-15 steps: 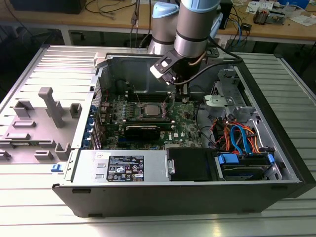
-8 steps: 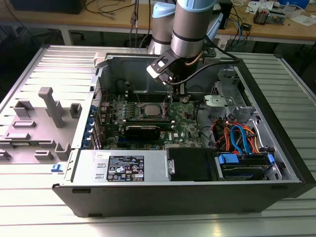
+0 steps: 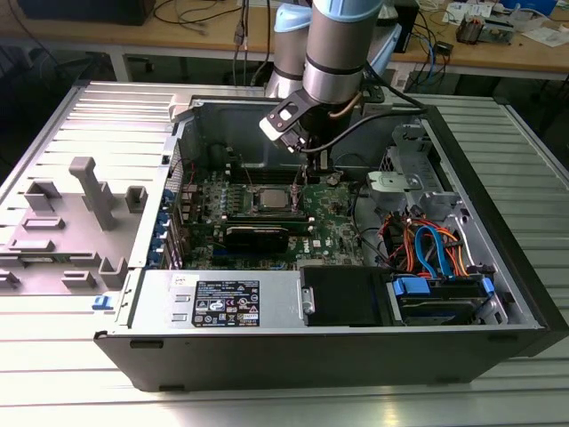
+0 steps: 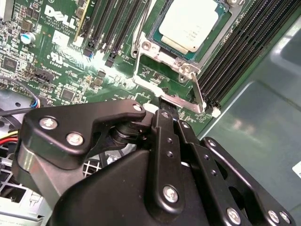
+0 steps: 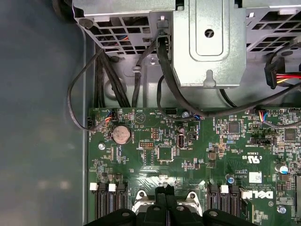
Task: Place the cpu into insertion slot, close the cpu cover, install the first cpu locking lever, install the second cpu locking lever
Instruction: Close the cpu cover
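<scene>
Gripper (image 4: 163,104): its black linkage is closest to the lens in the second wrist view. The fingers (image 5: 160,199) are drawn narrow, with their tips empty and just at the free rim of the cpu cover. In the exterior view it hangs just above the middle of the frame, inside the case.
Cpu cover (image 4: 184,101): a thin silver frame, raised off the socket and tilted. Green board shows through its square window.
Cpu (image 4: 188,23): dull silver top facing up, lying flat inside the insertion slot; in the exterior view it sits slightly to the exterior view's left of the gripper.
Insertion slot (image 4: 162,55): its silver rim with screw heads borders the chip on the side towards the gripper.
Locking lever (image 4: 140,27): a thin silver rod running along one side of the slot; I cannot tell whether it is latched.
Green board (image 5: 155,141): lies flat on the floor of the case and carries a round coin cell (image 5: 122,134).
Memory slots (image 4: 244,47): long black rows on both sides of the socket.
Arm (image 3: 333,44): a grey column coming down from the upper middle of the exterior view.
Case (image 3: 498,258): open-topped and lying on the ribbed metal desk (image 3: 284,400).
Power supply (image 3: 222,302): a labelled silver box along the lower wall of the case.
Cables (image 3: 427,245): an orange, blue and red bundle at the exterior view's right.
Grey fixtures (image 3: 89,191): standing on the desk at the exterior view's left, well apart from the case opening.
</scene>
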You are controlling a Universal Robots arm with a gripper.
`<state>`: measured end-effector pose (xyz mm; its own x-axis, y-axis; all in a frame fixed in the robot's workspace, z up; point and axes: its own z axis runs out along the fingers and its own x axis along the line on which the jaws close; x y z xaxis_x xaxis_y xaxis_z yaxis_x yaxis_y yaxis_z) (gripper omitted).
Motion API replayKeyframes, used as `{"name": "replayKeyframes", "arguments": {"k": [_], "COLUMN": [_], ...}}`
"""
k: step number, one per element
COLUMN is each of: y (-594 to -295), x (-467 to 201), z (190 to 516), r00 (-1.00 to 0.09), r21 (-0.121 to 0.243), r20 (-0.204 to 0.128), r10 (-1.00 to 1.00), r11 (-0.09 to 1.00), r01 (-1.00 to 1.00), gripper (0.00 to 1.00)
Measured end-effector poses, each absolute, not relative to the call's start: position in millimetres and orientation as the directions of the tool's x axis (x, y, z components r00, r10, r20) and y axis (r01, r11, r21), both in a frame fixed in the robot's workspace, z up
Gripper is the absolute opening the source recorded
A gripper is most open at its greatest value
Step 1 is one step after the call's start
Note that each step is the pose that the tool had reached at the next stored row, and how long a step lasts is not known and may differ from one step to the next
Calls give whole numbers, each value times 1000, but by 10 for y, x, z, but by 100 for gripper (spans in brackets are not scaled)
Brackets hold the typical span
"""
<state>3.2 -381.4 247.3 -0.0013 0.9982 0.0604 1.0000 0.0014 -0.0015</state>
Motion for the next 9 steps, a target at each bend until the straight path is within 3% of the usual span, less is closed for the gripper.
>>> {"name": "replayKeyframes", "arguments": {"k": [9], "y": [-3814], "x": [-87], "z": [2465], "r00": [-2], "r21": [-1], "r20": [60], "r10": [998], "r11": [2], "r01": [1000], "gripper": [11]}}
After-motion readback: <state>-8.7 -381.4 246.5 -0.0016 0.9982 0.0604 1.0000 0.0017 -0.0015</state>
